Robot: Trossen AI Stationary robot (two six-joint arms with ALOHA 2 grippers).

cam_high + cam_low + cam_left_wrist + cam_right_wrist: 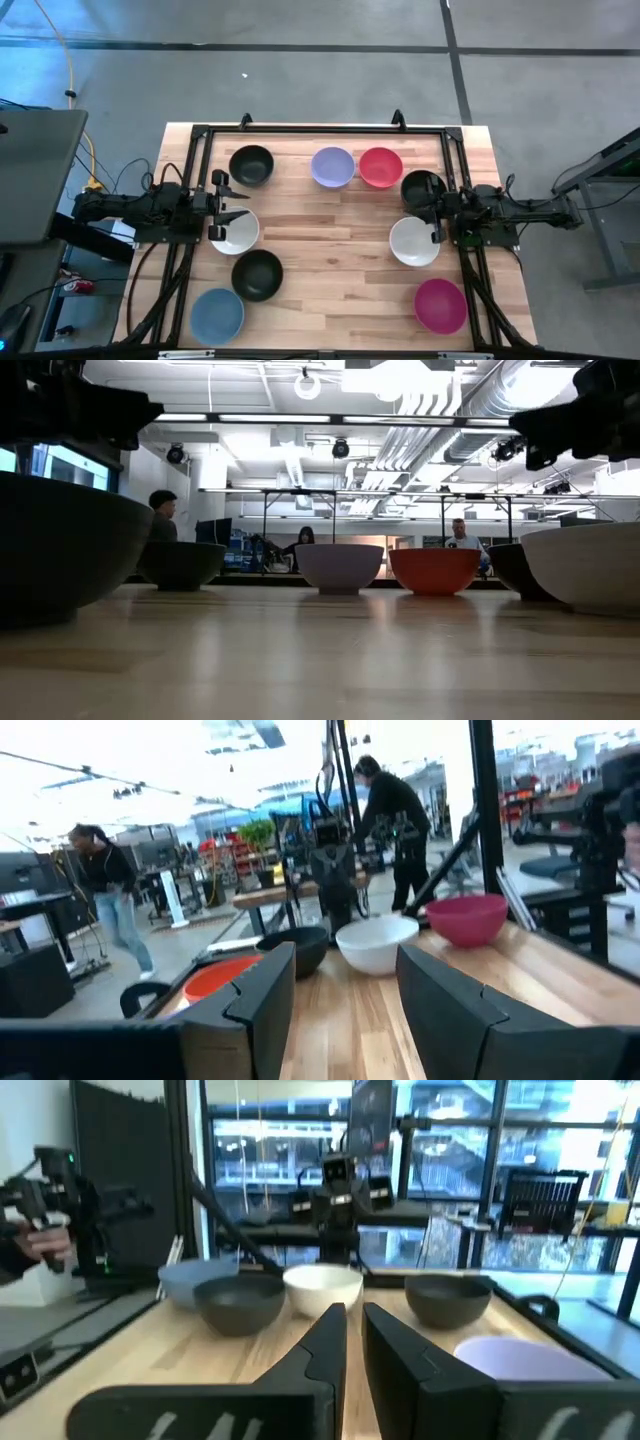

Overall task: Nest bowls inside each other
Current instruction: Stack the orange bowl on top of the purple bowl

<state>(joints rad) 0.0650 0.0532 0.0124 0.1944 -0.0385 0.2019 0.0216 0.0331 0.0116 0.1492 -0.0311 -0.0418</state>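
Nine bowls sit upright on their bases, apart from one another, on the wooden table. Along the far side stand a black bowl (251, 165), the lavender bowl (332, 167), the red bowl (380, 167) and another black bowl (422, 187). A white bowl (236, 232) lies at mid left and a second white bowl (414, 241) at mid right. A third black bowl (257, 275), the light blue bowl (217, 315) and the magenta bowl (440, 306) stand nearer. My left gripper (228, 205) hovers open beside the left white bowl. My right gripper (436, 222) hangs between the right black and white bowls, fingers nearly together.
A black metal frame (320, 128) runs along the table's far and side edges. Bare wood (330, 250) lies in the table's middle. People stand in the room beyond the table. In the low view the near black bowl (60, 550) and a white bowl (590, 565) loom at the sides.
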